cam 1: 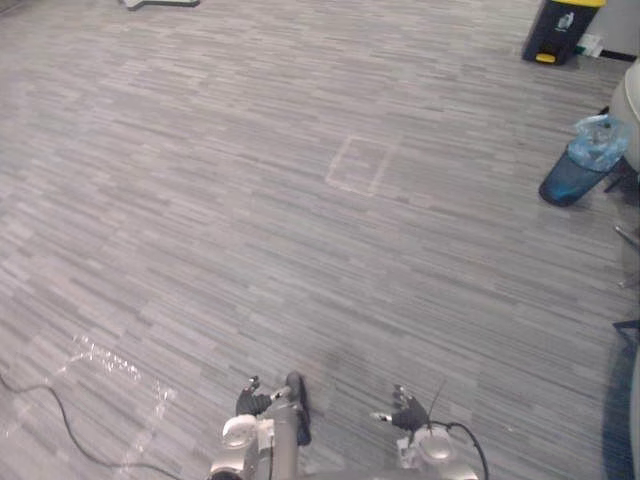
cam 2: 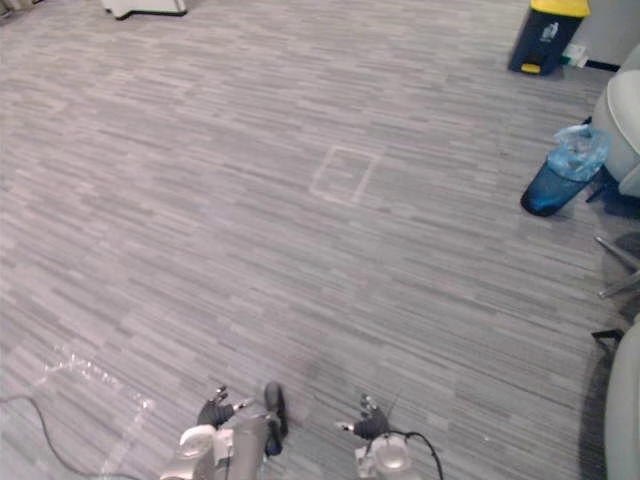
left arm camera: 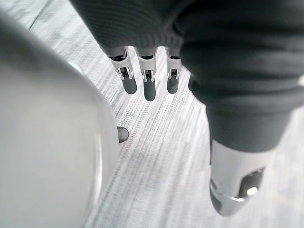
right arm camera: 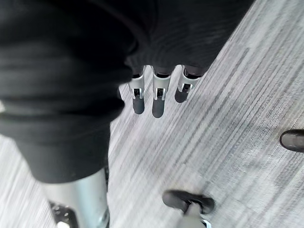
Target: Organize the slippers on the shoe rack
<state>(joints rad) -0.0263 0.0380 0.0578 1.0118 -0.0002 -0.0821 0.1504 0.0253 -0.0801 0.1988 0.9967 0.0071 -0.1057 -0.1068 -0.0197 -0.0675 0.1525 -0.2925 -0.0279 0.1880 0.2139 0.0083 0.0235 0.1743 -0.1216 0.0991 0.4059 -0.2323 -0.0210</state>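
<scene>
Slippers are the thing to be sorted, but where they lie I cannot tell from these views, and the same goes for the shoe rack; neither hand carries one. Nearest, the left hand (left arm camera: 148, 85) and the right hand (right arm camera: 159, 97) hang low over the grey floor (cam 1: 200, 200), both with fingers straight and loose, holding nothing. Some worn tape marks (cam 1: 100, 358) lie on the floor, nearer than the tape square (cam 1: 360, 163) and to its left. The tape square itself is a pale outline in the middle of the floor. Right of the square, well apart from it, stands a blue bin (cam 1: 583, 165) with a clear bag in it. Beyond the square and further right stands a black bin with a yellow lid (cam 1: 560, 28); its small white label is too small to read. I judge the work is at the searching step. The next move calls for turning or walking until slippers and rack are in sight, with both hands kept free.
</scene>
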